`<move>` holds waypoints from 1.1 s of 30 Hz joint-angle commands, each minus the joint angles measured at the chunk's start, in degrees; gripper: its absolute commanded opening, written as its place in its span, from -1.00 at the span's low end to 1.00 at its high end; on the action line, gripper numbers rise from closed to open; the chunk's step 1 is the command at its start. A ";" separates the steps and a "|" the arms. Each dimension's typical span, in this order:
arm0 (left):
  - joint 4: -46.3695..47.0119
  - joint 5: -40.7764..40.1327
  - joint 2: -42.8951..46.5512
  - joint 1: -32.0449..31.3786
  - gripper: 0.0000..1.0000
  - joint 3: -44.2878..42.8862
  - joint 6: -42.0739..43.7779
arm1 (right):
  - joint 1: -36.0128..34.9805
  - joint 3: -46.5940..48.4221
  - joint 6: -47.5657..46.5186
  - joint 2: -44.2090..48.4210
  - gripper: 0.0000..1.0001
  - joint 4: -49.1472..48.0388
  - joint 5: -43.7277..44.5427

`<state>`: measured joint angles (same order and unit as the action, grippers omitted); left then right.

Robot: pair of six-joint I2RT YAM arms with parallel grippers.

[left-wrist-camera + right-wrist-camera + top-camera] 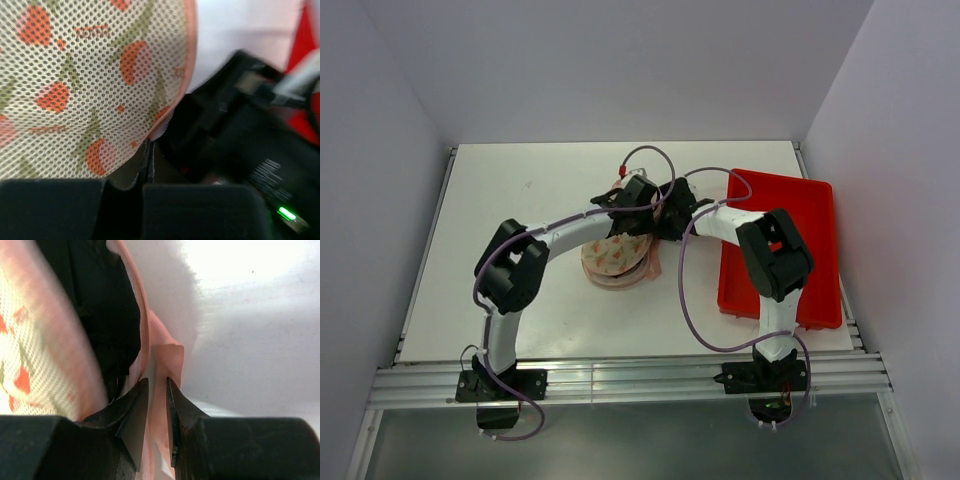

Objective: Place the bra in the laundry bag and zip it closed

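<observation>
A: so where's the bra at?
B: stuffed inside the laundry bag, middle of the table. right hand is part open around the bag's pink rim, left hand is pressed together at its edge, can't tell on what.

Overhead view: lit brightly and evenly from above, with soft shadows cast on the white table. Left wrist view: the mesh of the laundry bag is rendered fairly sharp, the right half blurred. Right wrist view: glare is spread across the tabletop, and the bag's pink rim is smeared out of focus.
</observation>
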<state>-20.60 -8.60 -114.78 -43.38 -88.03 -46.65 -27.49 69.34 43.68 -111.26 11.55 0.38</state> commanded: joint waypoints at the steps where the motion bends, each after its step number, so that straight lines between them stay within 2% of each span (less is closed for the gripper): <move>1: 4.42 3.85 -1.76 -0.66 -1.00 0.93 -1.77 | -0.55 -0.70 0.70 -1.06 -0.42 -1.53 -0.03; 15: 6.36 7.63 -6.68 -0.66 -0.99 6.02 -2.74 | 0.50 -3.42 1.85 6.23 -0.40 0.40 1.20; 23: 6.80 7.20 -2.29 -0.66 -1.00 14.01 -1.25 | 3.14 -3.69 0.71 12.90 -0.39 3.12 1.81; 33: 8.12 7.81 1.67 -0.57 -1.00 19.65 -1.25 | 3.32 -1.75 0.44 14.32 -0.38 4.36 1.82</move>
<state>-7.55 -1.32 -113.34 -43.48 -70.85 -49.21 -24.23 65.87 44.47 -98.39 15.29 1.50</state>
